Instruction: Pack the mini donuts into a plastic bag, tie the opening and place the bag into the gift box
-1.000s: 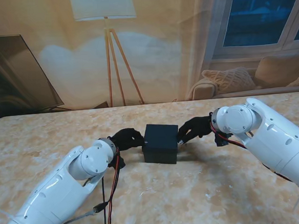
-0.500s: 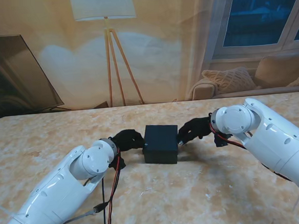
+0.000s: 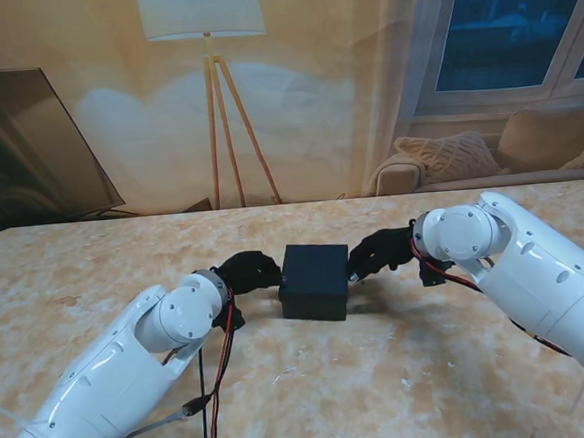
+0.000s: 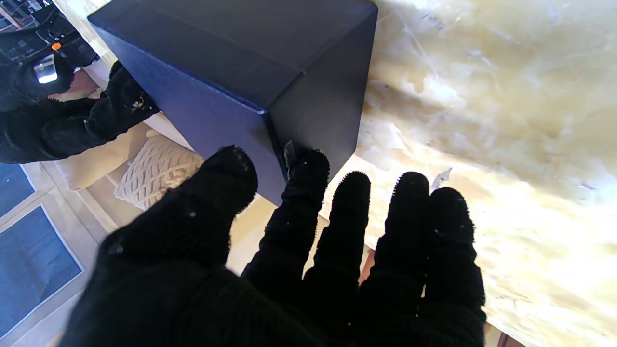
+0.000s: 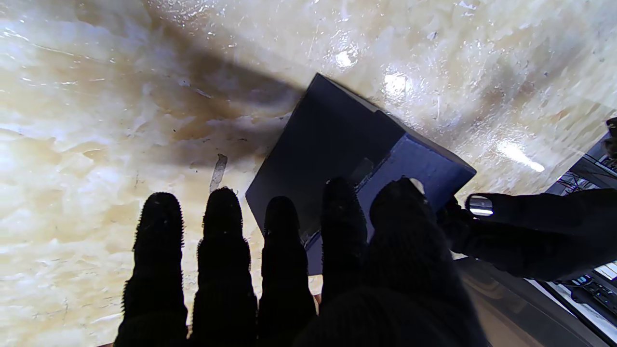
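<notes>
L hand (image 3: 246, 271) sits at 9 o'clock of the gift box (image 3: 315, 279), black-gloved, fingers (image 4: 303, 193) stretched toward the box's near corner; index tip meets the box edge in the L wrist view, the rest spread apart over the marble table (image 3: 403, 372). It grips nothing. Box is dark, cube-shaped, lid shut, near table centre, betw. both hands. R hand (image 3: 377, 251) is at 3 o'clock of the box, also gloved. In the R wrist view its index and thumb overlap the box's side, other fingers (image 5: 159, 226) extended & apart over the tabletop. Whether thumb & index actually press the box can't be told. No donuts or bag visible.
</notes>
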Robot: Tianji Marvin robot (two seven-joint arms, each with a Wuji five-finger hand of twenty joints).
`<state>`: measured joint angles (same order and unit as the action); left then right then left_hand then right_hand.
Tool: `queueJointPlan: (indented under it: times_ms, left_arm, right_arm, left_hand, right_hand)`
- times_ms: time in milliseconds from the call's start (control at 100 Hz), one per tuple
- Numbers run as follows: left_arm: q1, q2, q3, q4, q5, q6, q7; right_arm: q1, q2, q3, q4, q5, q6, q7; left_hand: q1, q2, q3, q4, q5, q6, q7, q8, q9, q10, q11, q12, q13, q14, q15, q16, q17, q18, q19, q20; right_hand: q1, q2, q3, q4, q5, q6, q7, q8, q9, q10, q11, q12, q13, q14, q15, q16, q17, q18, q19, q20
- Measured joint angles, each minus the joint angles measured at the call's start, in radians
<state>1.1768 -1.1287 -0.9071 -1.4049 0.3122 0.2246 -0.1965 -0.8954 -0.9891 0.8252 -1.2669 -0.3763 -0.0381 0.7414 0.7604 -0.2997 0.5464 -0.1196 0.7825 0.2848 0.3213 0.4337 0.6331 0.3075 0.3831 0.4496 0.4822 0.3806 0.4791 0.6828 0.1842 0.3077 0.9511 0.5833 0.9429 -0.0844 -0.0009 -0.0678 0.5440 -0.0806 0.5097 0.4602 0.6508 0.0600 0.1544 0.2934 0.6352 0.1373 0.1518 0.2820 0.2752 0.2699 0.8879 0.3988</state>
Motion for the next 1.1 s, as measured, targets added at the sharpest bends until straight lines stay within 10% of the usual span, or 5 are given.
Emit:
queueJointPlan:
  times_ms: [600,810,1100]
  left_arm:
    - [0.038,0.002,-0.055,-0.033,0.047,-0.024,0.031]
    - [0.04,0.005,-0.059,-0.039,0.082,-0.077,0.048]
    - [0.036,0.009,-0.054,-0.051,0.051,-0.105,0.028]
  right_arm:
    - [-0.082,0.004,0.128,-0.09,-0.093,0.003,-0.004]
    - [-0.12,0.001,0.166,-0.11,-0.099,-0.029,-0.098]
    - [-0.099,-0.002,0.117,-0.093,-0.007,-0.043,-0.074]
  left_hand:
    - [-0.026,0.0,-0.016,0.001,-0.01,-0.002,-0.088,-0.015,-0.048,0.014,-0.046,-0.022,-0.037,0.011,-0.029,-0.016,-0.03,0.009,-0.039,0.0]
    - [-0.024,0.0,-0.017,0.001,-0.023,-0.033,-0.099,-0.015,-0.061,-0.09,-0.051,-0.042,-0.036,-0.011,-0.082,-0.052,-0.038,0.006,-0.042,0.0]
    - [-0.024,0.0,-0.017,0.001,-0.029,-0.066,-0.1,-0.026,-0.061,-0.127,-0.05,-0.072,-0.036,-0.024,-0.118,-0.091,-0.039,0.005,-0.072,0.0]
  right_hand:
    - [0.013,-0.015,-0.001,0.0,0.014,-0.017,0.075,-0.022,0.056,0.005,0.025,0.027,0.047,0.0,0.029,0.026,0.016,0.01,0.015,0.0]
    - [0.026,-0.025,0.0,0.0,0.014,-0.013,0.075,-0.048,0.065,-0.05,0.028,0.027,0.06,0.0,0.046,0.037,0.033,0.01,0.047,0.0]
    - [0.026,-0.025,0.0,0.0,0.015,-0.005,0.071,-0.063,0.066,-0.072,0.011,0.027,0.122,-0.025,0.079,0.052,0.048,0.018,0.049,0.001]
